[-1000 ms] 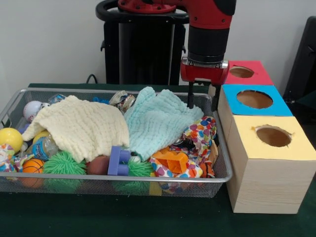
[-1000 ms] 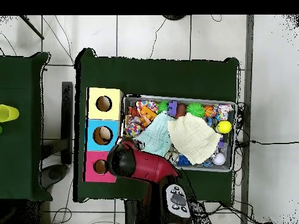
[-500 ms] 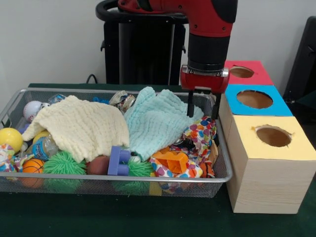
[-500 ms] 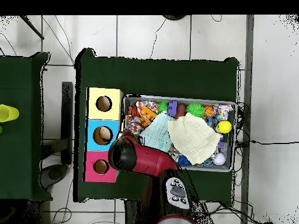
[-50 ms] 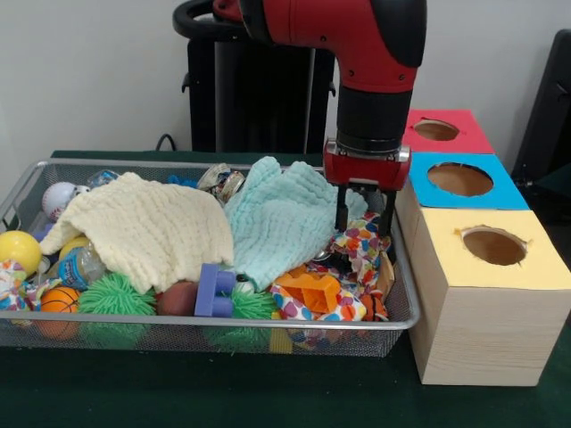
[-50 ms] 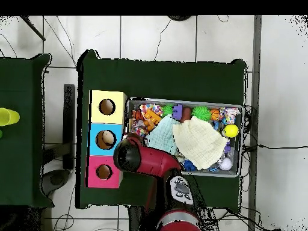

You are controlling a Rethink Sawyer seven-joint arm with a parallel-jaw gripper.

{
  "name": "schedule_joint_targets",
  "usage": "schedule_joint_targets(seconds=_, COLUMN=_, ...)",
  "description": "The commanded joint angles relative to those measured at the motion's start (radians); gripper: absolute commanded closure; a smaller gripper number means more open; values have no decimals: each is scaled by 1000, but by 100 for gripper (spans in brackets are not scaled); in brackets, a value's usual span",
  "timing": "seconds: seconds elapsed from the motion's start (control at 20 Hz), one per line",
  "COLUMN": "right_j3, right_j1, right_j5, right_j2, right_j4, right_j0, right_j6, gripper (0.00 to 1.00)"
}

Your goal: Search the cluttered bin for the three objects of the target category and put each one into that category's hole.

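Over the last second I brought the gripper [image 5: 363,221] down and a little toward the front of the bin [image 5: 205,325]. It had hung above the rim by the mint cloth [image 5: 284,218]; by this moment its fingers [image 5: 341,214] reached the spotted cloth [image 5: 361,247] at the box end of the bin. The jaws were spread and empty, 1 finger on each side of a fold, possibly just touching it, though I could not be sure from the front view. From overhead the arm [image 6: 144,161] covered that corner.

I read this as the start of a dig or a grab, not a delivery. None of the 3 target objects was in the gripper, and which category counted I could not tell. The toys lay mixed in the bin, many under the cream cloth [image 5: 143,227]. The yellow box [image 5: 486,290], blue box [image 5: 459,183] and red box [image 5: 442,132] stood beside the bin.
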Motion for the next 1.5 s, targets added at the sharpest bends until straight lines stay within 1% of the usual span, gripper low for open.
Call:
schedule_joint_targets(seconds=0.05, right_j3=-87, right_j1=103, right_j5=-88, right_j2=11, right_j4=52, right_j0=10, right_j6=220, gripper=0)
schedule_joint_targets(seconds=0.15, right_j3=-105, right_j1=132, right_j5=-74, right_j2=-34, right_j4=62, right_j0=44, right_j6=213, gripper=0)
schedule_joint_targets(seconds=0.3, right_j3=-95, right_j1=159, right_j5=-111, right_j2=6, right_j4=62, right_j0=18, right_j6=220, gripper=0)
schedule_joint_targets(seconds=0.4, right_j3=-96, right_j1=157, right_j5=-140, right_j2=13, right_j4=34, right_j0=13, right_j6=200, gripper=0)
schedule_joint_targets(seconds=0.5, right_j3=-91, right_j1=150, right_j5=-153, right_j2=38, right_j4=9, right_j0=-8, right_j6=183, gripper=0)
schedule_joint_targets(seconds=0.6, right_j3=-92, right_j1=147, right_j5=-146, right_j2=39, right_j4=2, right_j0=-10, right_j6=169, gripper=0)
schedule_joint_targets(seconds=0.65, right_j3=-92, right_j1=146, right_j5=-143, right_j2=39, right_j4=-1, right_j0=-10, right_j6=163, gripper=100)
schedule_joint_targets(seconds=0.9, right_j3=-104, right_j1=135, right_j5=-86, right_j2=43, right_j4=0, right_j0=-19, right_j6=137, gripper=100)
schedule_joint_targets(seconds=1.05, right_j3=-102, right_j1=130, right_j5=-73, right_j2=27, right_j4=19, right_j0=-6, right_j6=153, gripper=100)
schedule_joint_targets(seconds=1.1, right_j3=-94, right_j1=125, right_j5=-78, right_j2=23, right_j4=35, right_j0=-2, right_j6=173, gripper=100)
schedule_joint_targets(seconds=1.25, right_j3=-61, right_j1=86, right_j5=-83, right_j2=59, right_j4=17, right_j0=-38, right_j6=177, gripper=100)
schedule_joint_targets(seconds=1.35, right_j3=-26, right_j1=13, right_j5=-41, right_j2=83, right_j4=6, right_j0=-66, right_j6=166, gripper=100)
schedule_joint_targets(seconds=1.4, right_j3=9, right_j1=-60, right_j5=-1, right_j2=94, right_j4=4, right_j0=-76, right_j6=162, gripper=100)
schedule_joint_targets(seconds=1.45, right_j3=23, right_j1=-93, right_j5=22, right_j2=93, right_j4=7, right_j0=-75, right_j6=160, gripper=100)
schedule_joint_targets(seconds=1.5, right_j3=45, right_j1=-152, right_j5=65, right_j2=90, right_j4=11, right_j0=-72, right_j6=156, gripper=100)
